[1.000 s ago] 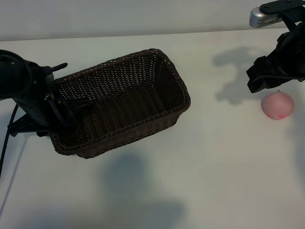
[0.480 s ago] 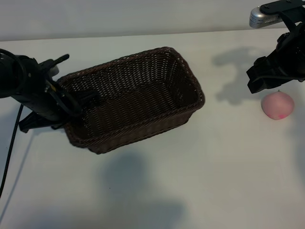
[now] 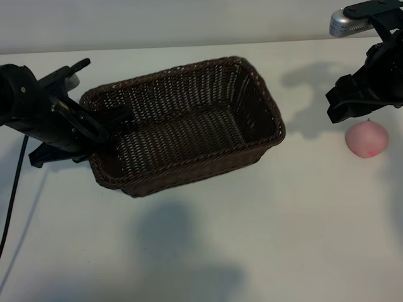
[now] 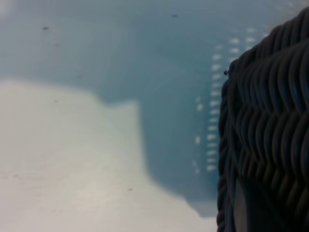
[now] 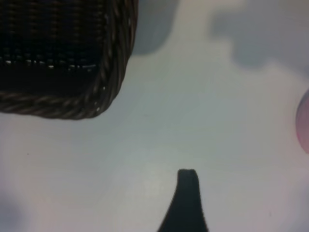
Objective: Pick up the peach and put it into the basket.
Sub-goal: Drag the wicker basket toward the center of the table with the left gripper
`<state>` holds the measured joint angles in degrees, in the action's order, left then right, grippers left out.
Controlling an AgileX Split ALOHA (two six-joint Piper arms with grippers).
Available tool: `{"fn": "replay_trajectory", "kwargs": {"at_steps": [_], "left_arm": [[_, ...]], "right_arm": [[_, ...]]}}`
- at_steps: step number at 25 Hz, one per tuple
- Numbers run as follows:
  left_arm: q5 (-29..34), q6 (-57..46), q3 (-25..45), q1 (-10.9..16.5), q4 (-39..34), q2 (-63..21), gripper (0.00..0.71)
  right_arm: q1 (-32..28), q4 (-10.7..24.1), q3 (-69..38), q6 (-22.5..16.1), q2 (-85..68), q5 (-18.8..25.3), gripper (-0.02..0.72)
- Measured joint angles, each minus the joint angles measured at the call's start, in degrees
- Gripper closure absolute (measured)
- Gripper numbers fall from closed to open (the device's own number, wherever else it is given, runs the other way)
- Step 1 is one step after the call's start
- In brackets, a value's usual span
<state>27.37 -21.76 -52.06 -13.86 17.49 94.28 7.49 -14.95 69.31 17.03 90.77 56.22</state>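
Exterior view: peach [image 3: 367, 139] lies just below right gripper's [image 3: 352, 104] wide-spread fingers; left fingers [image 3: 104, 126] clamp basket [image 3: 189, 126] rim.

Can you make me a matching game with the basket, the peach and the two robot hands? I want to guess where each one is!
Things:
1. basket
2. peach
3. left hand
4. right hand

Places:
A. lying on the white table at the far right
B. gripping the basket's left end wall
C. hovering just above the peach, holding nothing
D. in the middle of the table, with nothing inside

Pairs: 1-D, 2-A, 3-B, 4-C
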Motion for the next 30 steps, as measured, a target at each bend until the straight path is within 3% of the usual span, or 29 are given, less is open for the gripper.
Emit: {"fn": "replay_trajectory", "kwargs": {"at_steps": [10, 16, 22, 30], "left_arm": [[-0.74, 3.53, -1.46, 0.00, 1.85, -2.42, 0.559], [3.39, 7.94, -9.88, 0.00, 0.66, -1.40, 0.559], [10.28, 11.96, -19.13, 0.00, 0.42, 4.90, 0.559], [12.64, 15.90, -26.94, -0.06, 0.11, 13.60, 0.559]], "right_arm": [[0.00, 0.00, 0.00, 0.00, 0.00, 0.18, 0.108], [0.00, -0.05, 0.00, 0.00, 0.00, 0.23, 0.108], [0.00, -0.05, 0.00, 0.00, 0.00, 0.43, 0.108], [0.00, -0.05, 0.00, 0.00, 0.00, 0.43, 0.108]]}}
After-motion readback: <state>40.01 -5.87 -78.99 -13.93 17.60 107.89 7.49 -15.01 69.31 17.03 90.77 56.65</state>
